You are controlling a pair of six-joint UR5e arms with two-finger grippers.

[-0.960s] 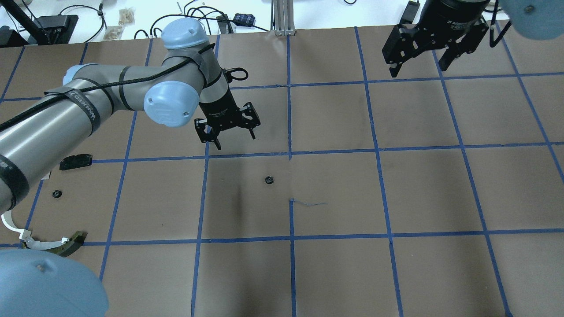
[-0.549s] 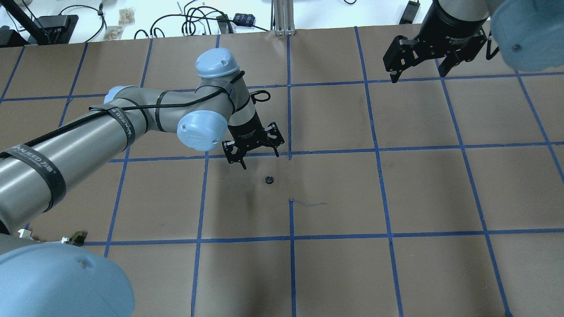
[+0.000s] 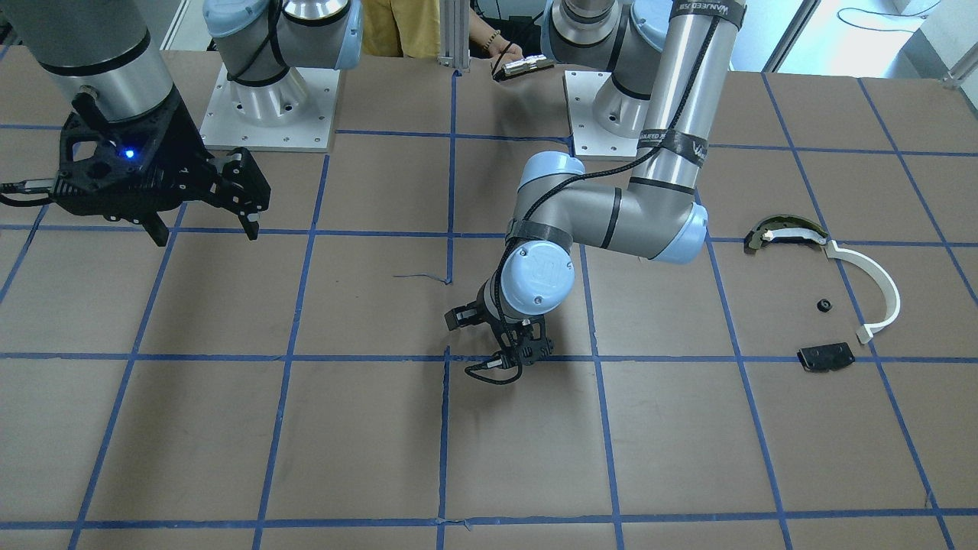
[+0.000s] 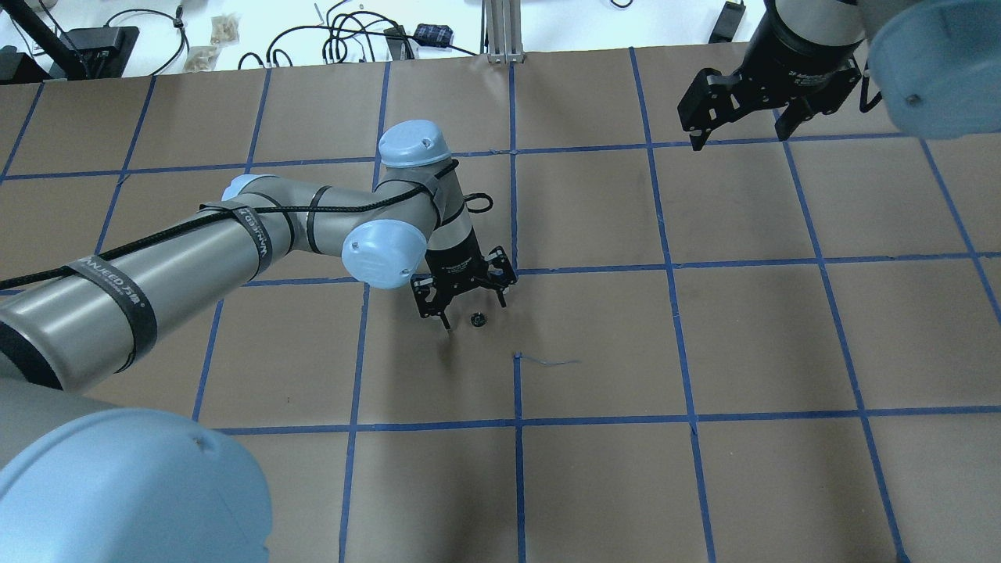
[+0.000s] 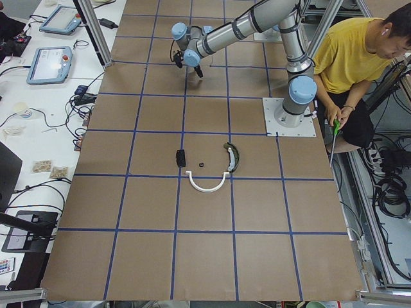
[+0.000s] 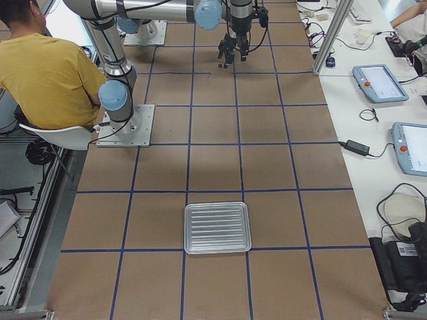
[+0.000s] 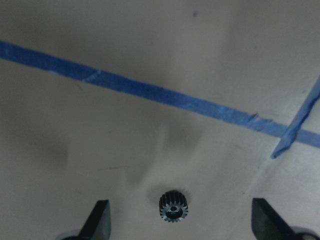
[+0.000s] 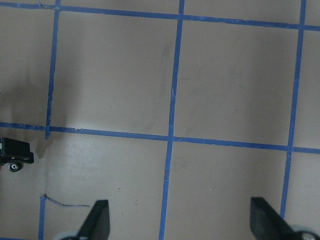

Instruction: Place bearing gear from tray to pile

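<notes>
**A:** What sort of place is this?

**B:** A robotics lab. A left arm (image 3: 672, 92) and a right arm (image 3: 92, 46) are bolted through metal base plates (image 3: 306, 130) onto a counter (image 3: 764, 458) covered in brown paper and marked into squares with blue tape (image 3: 229, 357).

**A:** Not a factory floor?

**B:** It looks more like a test bench. A white side bench (image 6: 380, 180) carries teach pendants (image 6: 379, 83), a power brick (image 6: 354, 147) and loose cables (image 4: 342, 41). An aluminium framing post (image 4: 500, 31) stands at the counter's edge, and a person in a yellow shirt (image 5: 350, 58) sits just behind the arms. A ribbed metal tray (image 6: 217, 228) lies on the counter.
</notes>
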